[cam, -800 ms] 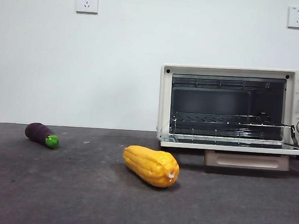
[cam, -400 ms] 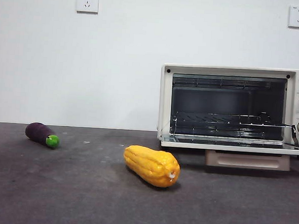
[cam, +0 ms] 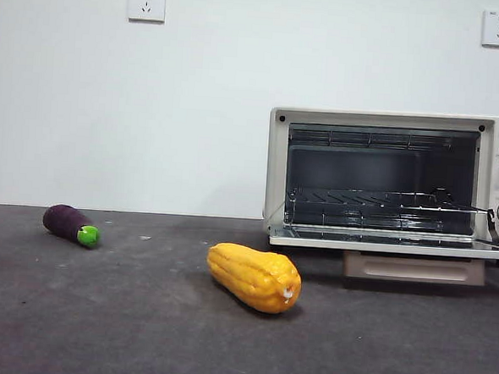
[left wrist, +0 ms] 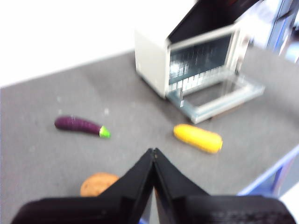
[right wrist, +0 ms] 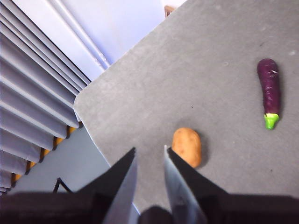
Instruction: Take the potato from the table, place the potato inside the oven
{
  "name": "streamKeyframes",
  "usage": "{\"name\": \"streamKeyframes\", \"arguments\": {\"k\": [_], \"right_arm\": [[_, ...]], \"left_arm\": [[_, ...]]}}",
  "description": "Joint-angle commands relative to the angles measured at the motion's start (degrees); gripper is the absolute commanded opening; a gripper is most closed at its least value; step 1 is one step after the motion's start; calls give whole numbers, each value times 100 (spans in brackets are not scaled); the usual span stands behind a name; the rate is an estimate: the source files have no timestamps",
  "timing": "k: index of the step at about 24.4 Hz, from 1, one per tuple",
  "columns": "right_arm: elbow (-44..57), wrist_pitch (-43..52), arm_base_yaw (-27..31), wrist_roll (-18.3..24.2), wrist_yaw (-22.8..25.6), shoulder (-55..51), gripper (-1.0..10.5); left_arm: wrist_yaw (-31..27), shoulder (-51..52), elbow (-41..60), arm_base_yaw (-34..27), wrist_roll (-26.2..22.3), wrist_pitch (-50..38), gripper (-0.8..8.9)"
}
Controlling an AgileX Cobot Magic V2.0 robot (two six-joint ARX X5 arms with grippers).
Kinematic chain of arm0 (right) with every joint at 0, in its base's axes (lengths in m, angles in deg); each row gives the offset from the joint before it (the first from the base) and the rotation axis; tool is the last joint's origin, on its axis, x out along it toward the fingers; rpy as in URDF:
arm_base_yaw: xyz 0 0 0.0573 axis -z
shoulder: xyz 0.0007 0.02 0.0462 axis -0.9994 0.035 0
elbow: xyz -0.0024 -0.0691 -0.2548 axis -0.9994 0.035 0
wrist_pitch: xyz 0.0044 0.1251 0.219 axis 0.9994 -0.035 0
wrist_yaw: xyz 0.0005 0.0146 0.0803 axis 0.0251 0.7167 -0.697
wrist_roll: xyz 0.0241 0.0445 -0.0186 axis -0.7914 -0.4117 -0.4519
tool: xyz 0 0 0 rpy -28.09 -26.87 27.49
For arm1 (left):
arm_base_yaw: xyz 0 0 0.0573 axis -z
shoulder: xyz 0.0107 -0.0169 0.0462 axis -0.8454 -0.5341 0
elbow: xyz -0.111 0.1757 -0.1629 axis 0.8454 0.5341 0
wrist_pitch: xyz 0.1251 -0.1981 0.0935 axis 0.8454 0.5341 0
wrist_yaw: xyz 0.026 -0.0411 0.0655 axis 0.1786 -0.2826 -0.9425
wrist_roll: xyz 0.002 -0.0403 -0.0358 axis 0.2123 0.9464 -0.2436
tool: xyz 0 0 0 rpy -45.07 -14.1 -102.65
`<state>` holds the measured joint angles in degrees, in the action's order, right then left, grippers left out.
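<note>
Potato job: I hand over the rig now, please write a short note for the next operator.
Left gripper: shut, empty, above the table.
Right gripper: open, empty, still well away from the potato.
Potato: on the table, untouched, out of the front view.
Oven: door open, no potato seen on its rack.
Eggplant and yellow vegetable lie on the table, not part of the job.
Done: nothing.
Left: pick up the potato, put it in the oven.
</note>
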<state>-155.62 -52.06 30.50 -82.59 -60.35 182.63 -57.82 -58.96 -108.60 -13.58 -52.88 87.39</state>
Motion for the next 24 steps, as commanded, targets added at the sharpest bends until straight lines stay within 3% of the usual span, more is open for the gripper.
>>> {"name": "streamKeyframes", "arguments": {"k": [1, 3, 5, 9, 12, 16, 20, 24], "right_arm": [[-918, -308, -87, -2, 46, 658, 170], [-1469, -470, -125, -2, 50, 1113, 174], [-1751, -476, -146, 4, 160, 1436, 259], [-1799, -227, -146, 4, 356, 1878, 559], [-1799, 57, -155, 271, 407, 2275, 576], [-1799, 151, -219, 1322, 498, 2796, 578], [-1799, 258, -216, 1526, 457, 3327, 639], [-1799, 321, -262, 1530, -107, 3755, 639]], "left_arm": [[-22, 367, 44, -2, 221, -24, -6], [-4, 573, 44, 4, 299, -24, -6], [-2, 649, 46, 4, 404, -24, -6], [0, 658, 249, 4, 428, -24, -6], [181, 658, 702, 4, 435, -24, -6], [833, 658, 1178, 4, 431, -24, -6], [1056, 660, 1198, 4, 431, -24, -6], [1032, 664, 1198, 4, 424, -26, -6]]}}
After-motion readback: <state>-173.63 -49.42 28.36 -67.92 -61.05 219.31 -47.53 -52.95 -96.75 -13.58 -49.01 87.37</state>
